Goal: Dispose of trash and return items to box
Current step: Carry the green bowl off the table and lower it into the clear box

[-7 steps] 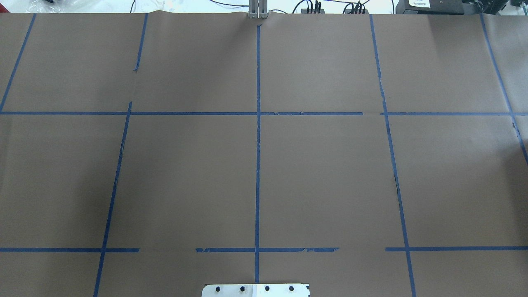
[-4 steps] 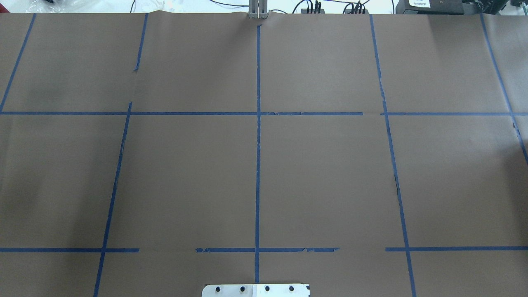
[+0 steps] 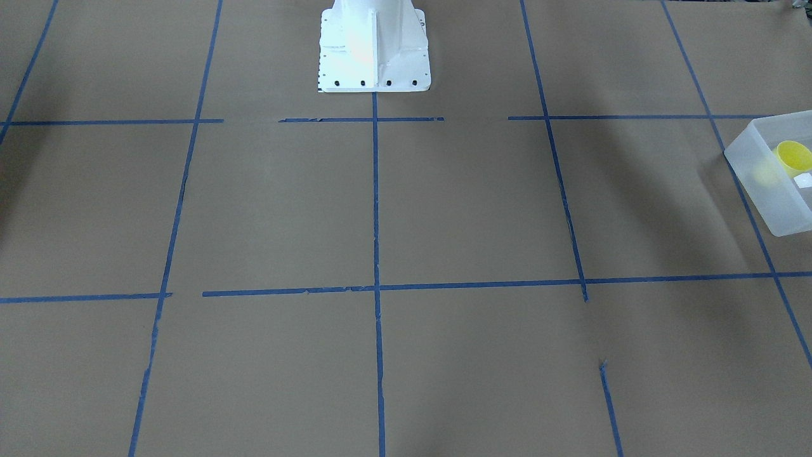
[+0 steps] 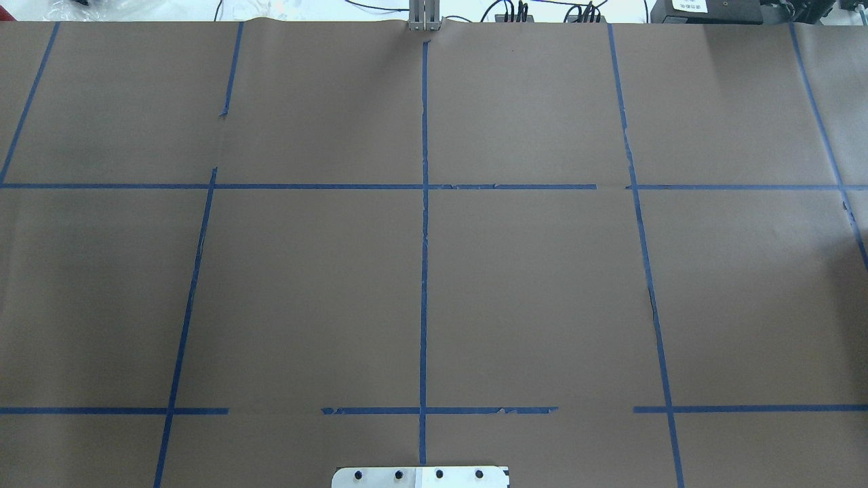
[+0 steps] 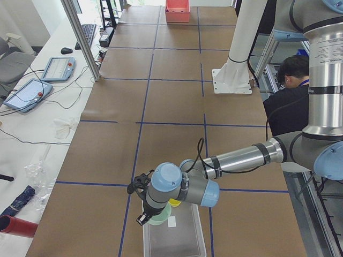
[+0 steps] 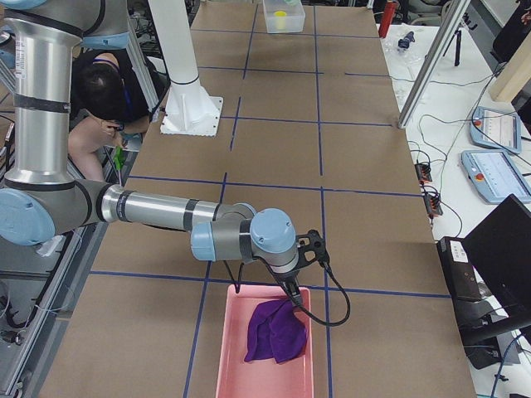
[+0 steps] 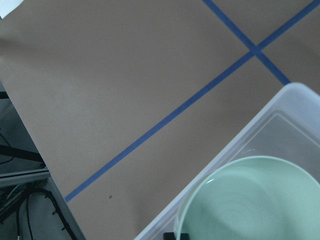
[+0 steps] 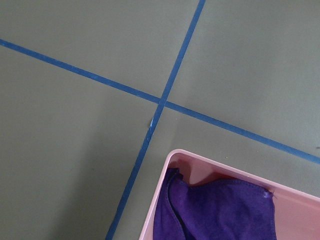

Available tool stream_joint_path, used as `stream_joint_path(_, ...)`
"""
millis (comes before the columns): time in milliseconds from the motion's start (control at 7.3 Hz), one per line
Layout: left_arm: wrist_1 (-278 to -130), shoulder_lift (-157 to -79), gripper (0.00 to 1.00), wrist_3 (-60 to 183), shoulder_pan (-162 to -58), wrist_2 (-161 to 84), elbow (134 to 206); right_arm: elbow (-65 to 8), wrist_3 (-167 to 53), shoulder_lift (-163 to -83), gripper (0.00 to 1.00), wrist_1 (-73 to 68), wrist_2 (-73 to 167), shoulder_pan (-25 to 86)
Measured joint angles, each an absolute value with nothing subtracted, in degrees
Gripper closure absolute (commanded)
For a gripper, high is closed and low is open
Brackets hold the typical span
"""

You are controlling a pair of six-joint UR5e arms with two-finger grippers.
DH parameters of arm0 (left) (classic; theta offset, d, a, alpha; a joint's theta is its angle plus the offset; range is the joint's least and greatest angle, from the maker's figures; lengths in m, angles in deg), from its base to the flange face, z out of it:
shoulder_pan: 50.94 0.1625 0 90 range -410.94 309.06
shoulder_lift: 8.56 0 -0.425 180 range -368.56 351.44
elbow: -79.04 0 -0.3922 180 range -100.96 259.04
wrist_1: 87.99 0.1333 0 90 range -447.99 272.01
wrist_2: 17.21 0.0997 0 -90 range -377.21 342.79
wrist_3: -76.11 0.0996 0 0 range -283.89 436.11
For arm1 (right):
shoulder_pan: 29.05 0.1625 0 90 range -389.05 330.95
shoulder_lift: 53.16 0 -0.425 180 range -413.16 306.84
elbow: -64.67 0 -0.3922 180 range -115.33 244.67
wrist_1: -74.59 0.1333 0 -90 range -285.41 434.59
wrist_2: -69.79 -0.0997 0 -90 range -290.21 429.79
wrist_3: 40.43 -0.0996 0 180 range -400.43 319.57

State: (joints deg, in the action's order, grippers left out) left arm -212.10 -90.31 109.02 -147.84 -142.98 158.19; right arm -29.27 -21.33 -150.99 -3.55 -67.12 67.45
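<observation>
The frosted box [image 5: 182, 241] lies at the table's left end, and my left gripper [image 5: 142, 215] hangs over its corner far from the robot. In the left wrist view a dark fingertip [image 7: 177, 236] sits on the rim of a pale green bowl [image 7: 250, 200] inside the box wall [image 7: 240, 145], so the gripper looks shut on the bowl. The yellow cup [image 5: 174, 202] stands in the box beside the bowl [image 5: 159, 218]. Box [image 3: 764, 190] and cup [image 3: 793, 155] also show at the front view's right edge. My right gripper [image 6: 290, 292] hovers over a pink bin; I cannot tell if it is open.
The pink bin [image 6: 228, 365] at the table's right end holds a purple cloth [image 6: 274, 332], which also shows in the right wrist view [image 8: 220, 210]. The robot's white base [image 3: 374, 51] stands mid-table. A seated person [image 5: 286, 80] is behind the robot. Neither arm shows in the overhead view.
</observation>
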Motion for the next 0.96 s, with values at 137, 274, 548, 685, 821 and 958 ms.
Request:
stream_joint_path(137,-217.0,-88.0,1.00,107.1,-147.9,-143.3,156.8,-29.4,-21.3,-151.0,0.00,-3.5,-67.1,67.5)
stream_joint_path(274,-223.3,-85.9,1.00,103.5,-147.8,-143.8,154.9,-29.4,-21.4,-151.0,0.00,-3.5,-67.1,67.5)
stream_joint_path(548,-230.5,-84.0,0.83,98.9,-147.6,-144.5,151.5,-29.5,-21.4,-151.0,0.00,-3.5,-67.1,67.5)
stream_joint_path(685,-231.3,-83.8,0.43,98.2,-147.5,-144.6,150.7,-29.5,-21.5,-151.0,0.00,-3.5,-67.1,67.5)
stream_joint_path(821,-231.7,-83.8,0.35,98.0,-147.5,-144.6,150.4,-29.5,-21.5,-150.9,0.00,-3.5,-67.1,67.5)
stream_joint_path(958,-232.0,-83.9,0.00,97.9,-147.4,-144.6,150.4,-29.5,-21.6,-150.9,0.00,-3.5,-67.1,67.5)
